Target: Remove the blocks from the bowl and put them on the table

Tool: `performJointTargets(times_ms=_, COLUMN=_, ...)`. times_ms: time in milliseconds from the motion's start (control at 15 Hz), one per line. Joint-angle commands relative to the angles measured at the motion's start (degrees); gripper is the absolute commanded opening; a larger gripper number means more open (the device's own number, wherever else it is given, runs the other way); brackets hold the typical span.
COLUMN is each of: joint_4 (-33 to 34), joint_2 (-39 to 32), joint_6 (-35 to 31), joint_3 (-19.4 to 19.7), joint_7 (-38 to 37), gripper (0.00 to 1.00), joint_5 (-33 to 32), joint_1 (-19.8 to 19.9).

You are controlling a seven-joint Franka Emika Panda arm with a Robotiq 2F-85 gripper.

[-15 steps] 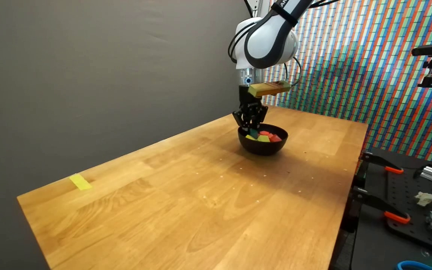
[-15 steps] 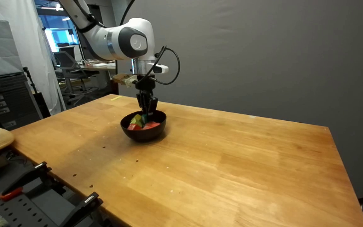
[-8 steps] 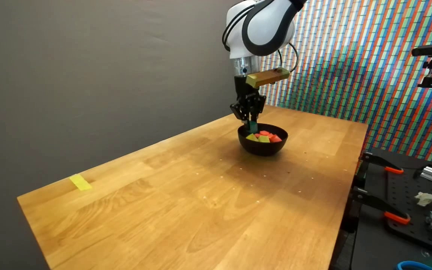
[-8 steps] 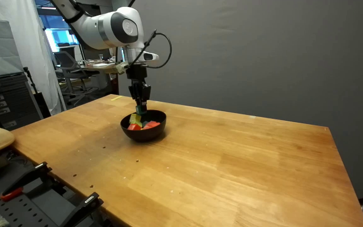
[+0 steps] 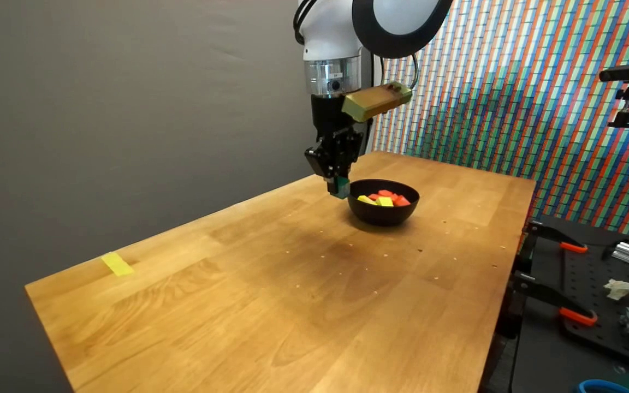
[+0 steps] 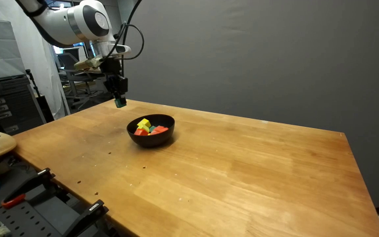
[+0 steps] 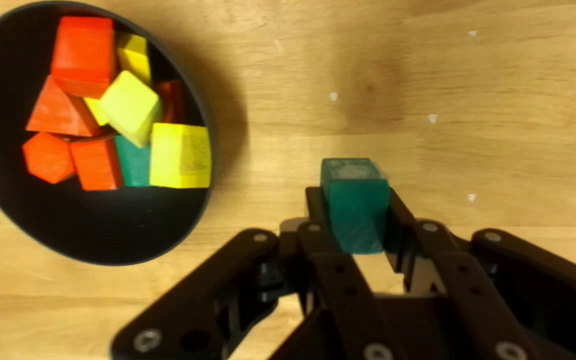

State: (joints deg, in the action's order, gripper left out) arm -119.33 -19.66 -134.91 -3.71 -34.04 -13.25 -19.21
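My gripper (image 7: 356,207) is shut on a green block (image 7: 358,220), which sticks out past the fingertips in the wrist view. Both hang in the air above the table (image 5: 271,284), outside the bowl and apart from it. The black bowl (image 7: 118,227) stands upright on the tabletop, to the left in the wrist view. Inside lie several red blocks (image 7: 85,55), several yellow blocks (image 7: 178,155) and another green block (image 7: 133,162), heaped against each other. An exterior view shows the gripper (image 6: 120,101) higher than the bowl's rim (image 6: 163,116).
A flat pale yellow strip (image 5: 117,264) is stuck near a table corner. Black clamps with orange parts (image 5: 560,300) sit along one long edge, beside a dark side cart. A grey wall (image 6: 258,59) runs behind the opposite long edge.
The gripper has risen out of the bowl with the green block and moved sideways past the rim, leftward in both exterior views. The bowl has stayed in place.
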Motion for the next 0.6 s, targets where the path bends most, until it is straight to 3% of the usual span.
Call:
performJointTargets(times_ms=0, joint_4=2.33, joint_2=-3.27, joint_6=-2.17, joint_3=-2.63, joint_7=3.08, gripper=0.12, joint_5=5.05, joint_1=1.14)
performJointTargets(times_ms=200, joint_4=4.28, joint_2=-6.04, joint_6=-2.13, joint_3=-3.35, joint_7=5.05, gripper=0.12, joint_5=10.28, joint_1=1.85)
performJointTargets(times_ms=533, joint_4=5.27, joint_2=-10.45, joint_6=-3.11, joint_3=-1.67, joint_7=3.72, gripper=0.12, joint_5=13.04, joint_1=1.60)
